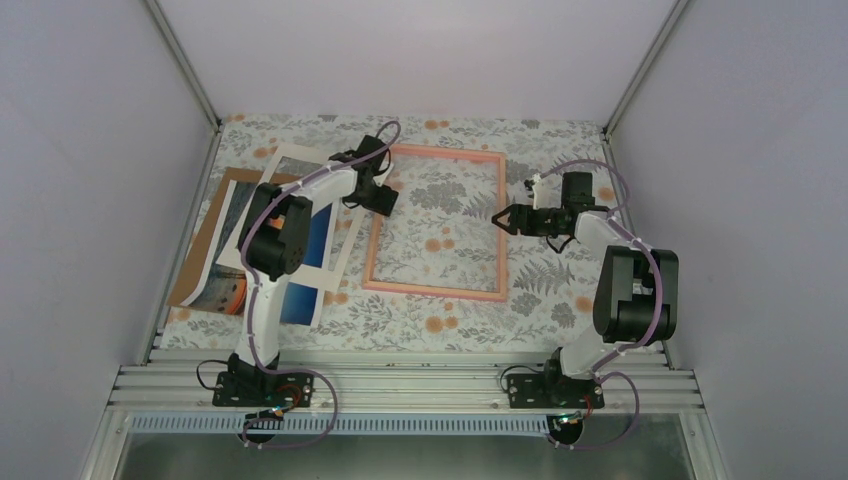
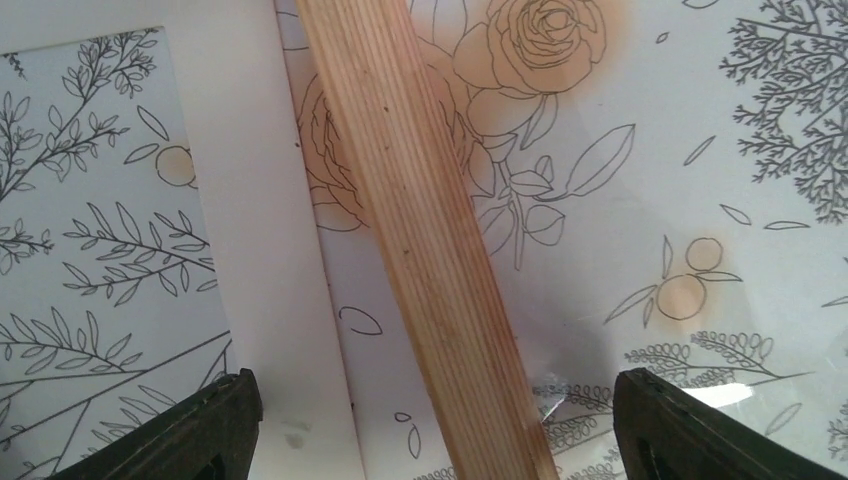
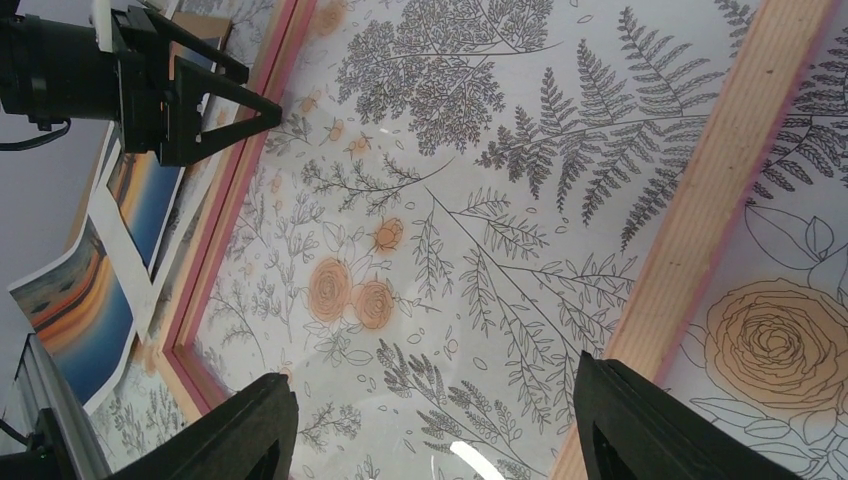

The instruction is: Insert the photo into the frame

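Left pincer (image 1: 382,200) is hanging over the upper-left side of the pink frame (image 1: 432,291), jaws spread wide with nothing in them. The overhead cam is only giving a dark blob there. The left wrist cam is filling in the rest: the frame's wooden rail is running diagonally between the two dark fingers (image 2: 195,435), with a gap on each side, so nothing is getting squeezed. That view is also catching the border of the white mat (image 2: 255,200) lying just beside the rail.

Right pincer (image 1: 500,220) is sitting at the frame's right side, tips pointing inward, jaws apart and empty too. Its wrist cam is showing the right rail passing under one finger, but there's no telling whether they're touching. It's also looking across the frame's inside at the left pincer, an angle the other views aren't giving.

The photo (image 1: 218,283) is lying left of the frame and outside it, on the brown cardboard board (image 1: 212,215). The mat is sitting crooked on top of it, so orange is poking out at the lower left and blue is showing through the mat's window. Only the overhead cam is showing that whole stack on the floral tabletop (image 1: 560,150), with the left arm crossing over it. The left wrist cam isn't seeing the print at all.
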Motion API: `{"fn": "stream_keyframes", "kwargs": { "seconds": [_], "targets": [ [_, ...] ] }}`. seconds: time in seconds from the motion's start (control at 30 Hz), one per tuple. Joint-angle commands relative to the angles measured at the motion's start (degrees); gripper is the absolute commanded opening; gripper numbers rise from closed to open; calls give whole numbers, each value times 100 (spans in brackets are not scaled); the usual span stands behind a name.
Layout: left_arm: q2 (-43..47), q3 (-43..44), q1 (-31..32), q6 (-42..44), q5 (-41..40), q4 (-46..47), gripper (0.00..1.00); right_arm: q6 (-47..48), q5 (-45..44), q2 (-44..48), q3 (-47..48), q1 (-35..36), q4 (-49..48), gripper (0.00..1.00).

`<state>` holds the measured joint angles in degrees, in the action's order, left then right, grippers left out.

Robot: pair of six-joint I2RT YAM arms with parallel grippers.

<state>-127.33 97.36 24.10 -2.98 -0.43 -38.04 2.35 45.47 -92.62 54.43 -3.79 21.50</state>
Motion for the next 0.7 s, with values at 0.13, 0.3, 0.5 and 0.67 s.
{"fn": "stream_keyframes", "kwargs": {
  "seconds": [0.13,0.3,0.5,0.67],
  "targets": [
    [959,-348,27,346,254,464,97,344,-22,130,175,56,47,69],
    [1781,-872,-193,1084,491,608,100,484,-12,201,225,96,24,69],
    [2763,-1703,-765,2632,1342,3,100,707,22,316,193,241,-12,69],
    [4069,-3012,-1073,4130,1380,-158,100,772,112,420,125,377,-13,69]
  ]
}}
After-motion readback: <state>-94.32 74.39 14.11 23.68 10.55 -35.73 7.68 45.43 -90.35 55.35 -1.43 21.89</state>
